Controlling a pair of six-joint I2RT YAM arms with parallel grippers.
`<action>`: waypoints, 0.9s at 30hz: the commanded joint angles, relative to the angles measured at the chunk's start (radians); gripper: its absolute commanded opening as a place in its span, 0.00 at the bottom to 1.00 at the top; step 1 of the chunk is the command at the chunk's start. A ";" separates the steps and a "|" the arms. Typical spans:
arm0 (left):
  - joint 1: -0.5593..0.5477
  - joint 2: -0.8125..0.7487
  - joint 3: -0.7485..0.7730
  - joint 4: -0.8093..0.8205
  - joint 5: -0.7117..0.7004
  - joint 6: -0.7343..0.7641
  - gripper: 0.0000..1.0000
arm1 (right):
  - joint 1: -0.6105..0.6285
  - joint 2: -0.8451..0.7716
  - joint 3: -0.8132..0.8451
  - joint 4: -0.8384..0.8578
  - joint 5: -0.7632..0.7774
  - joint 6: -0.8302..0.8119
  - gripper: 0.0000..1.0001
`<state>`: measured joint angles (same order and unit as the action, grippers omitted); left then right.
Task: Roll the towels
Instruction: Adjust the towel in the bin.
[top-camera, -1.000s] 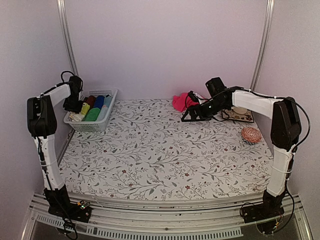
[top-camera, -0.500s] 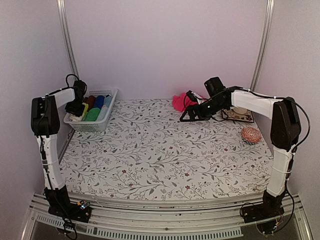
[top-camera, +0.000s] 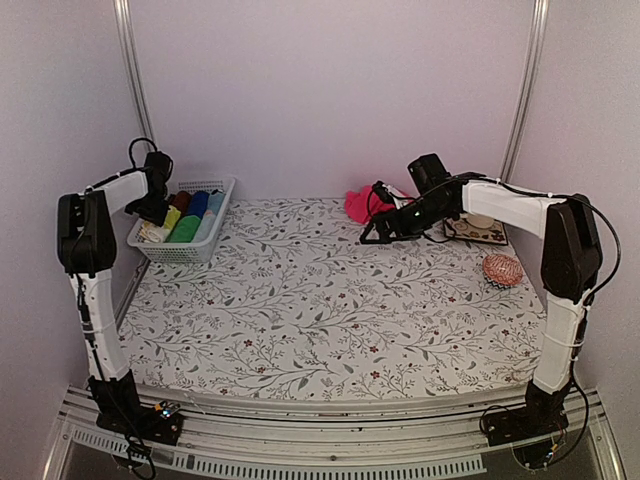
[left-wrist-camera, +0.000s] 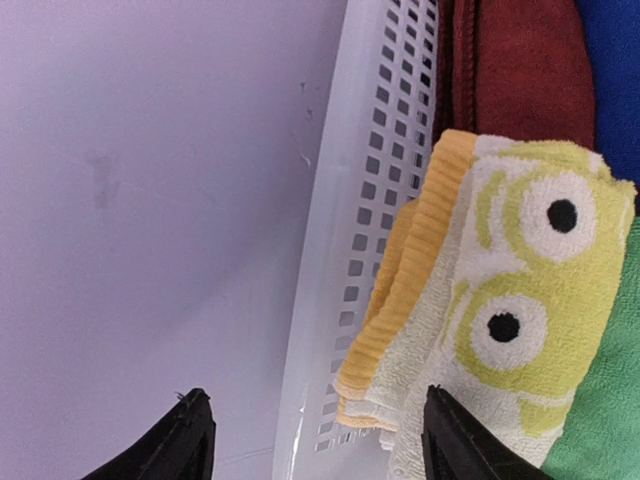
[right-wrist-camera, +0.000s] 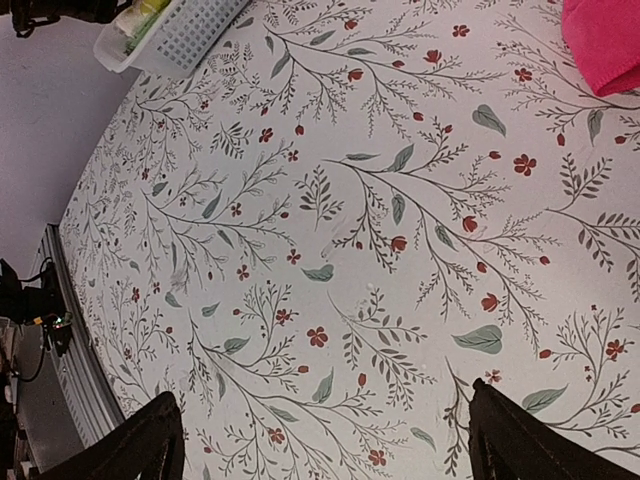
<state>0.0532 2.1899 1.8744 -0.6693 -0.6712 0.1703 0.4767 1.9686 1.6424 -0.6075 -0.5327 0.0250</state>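
The lime-yellow towel (left-wrist-camera: 520, 300), with white and orange parts, lies folded in the white basket (left-wrist-camera: 370, 200) at the back left; in the top view it shows as a yellow patch (top-camera: 172, 215). My left gripper (left-wrist-camera: 313, 400) is open and empty, just above the basket's left wall, with one finger outside it and one over the towel; it also shows in the top view (top-camera: 152, 207). The hot pink towel (top-camera: 358, 205) lies crumpled at the back centre and shows at the right wrist view's top right corner (right-wrist-camera: 605, 40). My right gripper (top-camera: 372, 234) is open and empty, well above the tablecloth just in front of the pink towel (right-wrist-camera: 322, 400).
The basket (top-camera: 185, 250) also holds dark red (left-wrist-camera: 520, 60), blue (left-wrist-camera: 610, 60) and green (left-wrist-camera: 600, 440) rolls. A round red-orange woven pad (top-camera: 502, 268) lies at the right. A small patterned board (top-camera: 478, 232) sits at the back right. Walls stand close on three sides.
My left gripper has shifted a little toward the back along the basket's left edge. My right arm has barely moved.
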 joint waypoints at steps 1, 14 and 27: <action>-0.011 -0.048 0.012 0.015 -0.013 0.008 0.73 | 0.003 -0.046 0.014 -0.015 0.019 -0.013 0.99; -0.039 -0.192 0.013 -0.045 0.112 -0.088 0.97 | -0.035 -0.052 0.286 -0.271 0.054 0.131 0.99; -0.367 -0.460 -0.450 0.134 0.239 -0.335 0.97 | -0.116 -0.107 0.603 -0.431 0.084 0.611 0.99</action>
<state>-0.2337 1.7180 1.5234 -0.5774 -0.4904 -0.0662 0.3851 1.9194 2.2246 -0.9810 -0.4622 0.4484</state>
